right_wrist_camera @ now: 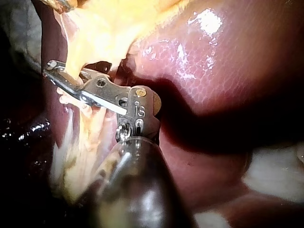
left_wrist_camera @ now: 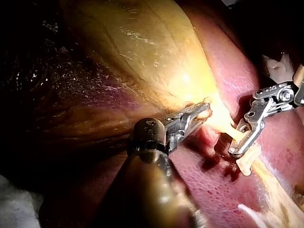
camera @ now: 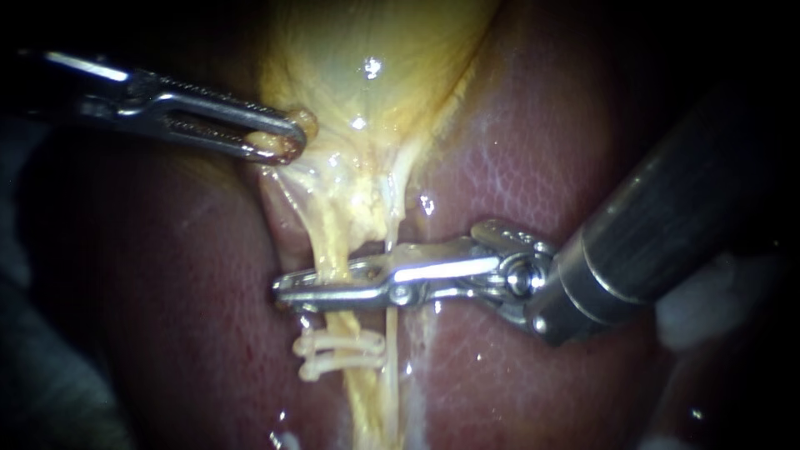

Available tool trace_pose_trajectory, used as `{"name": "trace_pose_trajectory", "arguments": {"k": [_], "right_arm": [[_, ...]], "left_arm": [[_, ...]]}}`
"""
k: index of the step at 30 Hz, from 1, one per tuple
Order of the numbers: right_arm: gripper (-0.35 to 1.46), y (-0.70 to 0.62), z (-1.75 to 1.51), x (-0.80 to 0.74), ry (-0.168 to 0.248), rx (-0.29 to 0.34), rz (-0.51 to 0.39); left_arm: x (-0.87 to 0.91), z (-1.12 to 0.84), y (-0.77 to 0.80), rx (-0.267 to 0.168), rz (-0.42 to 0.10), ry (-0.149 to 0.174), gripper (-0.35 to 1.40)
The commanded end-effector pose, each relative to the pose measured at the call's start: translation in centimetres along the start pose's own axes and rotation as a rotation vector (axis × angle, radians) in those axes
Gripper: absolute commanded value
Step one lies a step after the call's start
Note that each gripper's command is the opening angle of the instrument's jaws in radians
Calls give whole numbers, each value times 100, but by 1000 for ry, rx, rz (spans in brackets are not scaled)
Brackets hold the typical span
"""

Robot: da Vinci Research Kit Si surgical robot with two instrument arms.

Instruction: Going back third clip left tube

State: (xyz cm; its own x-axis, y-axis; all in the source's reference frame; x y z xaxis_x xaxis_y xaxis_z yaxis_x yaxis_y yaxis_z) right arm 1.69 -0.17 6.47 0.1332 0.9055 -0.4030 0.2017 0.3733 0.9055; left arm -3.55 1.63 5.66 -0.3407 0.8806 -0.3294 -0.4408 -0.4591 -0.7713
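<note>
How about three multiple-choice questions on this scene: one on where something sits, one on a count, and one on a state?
1. Where does the right instrument cross the yellow tube?
A) between the white clips and the gallbladder
B) beyond the clips, away from the gallbladder
C) it is nowhere near the tube

2. How many white clips show on the tube?
A) none
B) two
C) five

3. The left instrument has its end effector:
A) open, touching nothing
B) shut on a clip
C) shut on the gallbladder

Answers:
1 A: its tip lies across the tube, just on the gallbladder side of the clips.
2 B: two white bands sit close together in the endoscope view.
3 C: both jaws pinch the yellow gallbladder edge.
</note>
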Motion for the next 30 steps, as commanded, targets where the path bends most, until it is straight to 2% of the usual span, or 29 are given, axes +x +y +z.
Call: {"name": "trace_pose_trajectory", "arguments": {"k": [1,2,3,5,7,11,14,18,21,25,30], "right_arm": [[-35,0,0,0,0,0,0],[-26,1,1,0,2,-3,0],[-5,2,3,1,9,-14,-1],[20,5,6,2,13,-44,-7],[39,9,10,4,4,-104,-32],[48,19,11,5,-43,-210,-57],[49,24,3,5,-47,-240,-84],[50,25,-10,4,-62,-272,-114],[50,20,-19,2,-74,-267,-152],[50,4,-35,2,-120,-253,-270],[50,-33,-64,10,-222,-265,-480]], "left_arm": [[0,0,0,0,0,0,-35],[0,0,0,0,0,0,-35],[0,0,0,0,0,0,-35],[0,0,0,0,0,0,-35],[0,0,0,0,0,0,-35],[0,0,0,0,0,0,-35],[0,0,-1,0,0,0,-35],[0,0,-1,0,0,0,-35],[0,0,-1,0,0,0,-35],[0,0,-1,0,1,0,-35],[-1,-1,-1,-1,1,0,-35]]}}
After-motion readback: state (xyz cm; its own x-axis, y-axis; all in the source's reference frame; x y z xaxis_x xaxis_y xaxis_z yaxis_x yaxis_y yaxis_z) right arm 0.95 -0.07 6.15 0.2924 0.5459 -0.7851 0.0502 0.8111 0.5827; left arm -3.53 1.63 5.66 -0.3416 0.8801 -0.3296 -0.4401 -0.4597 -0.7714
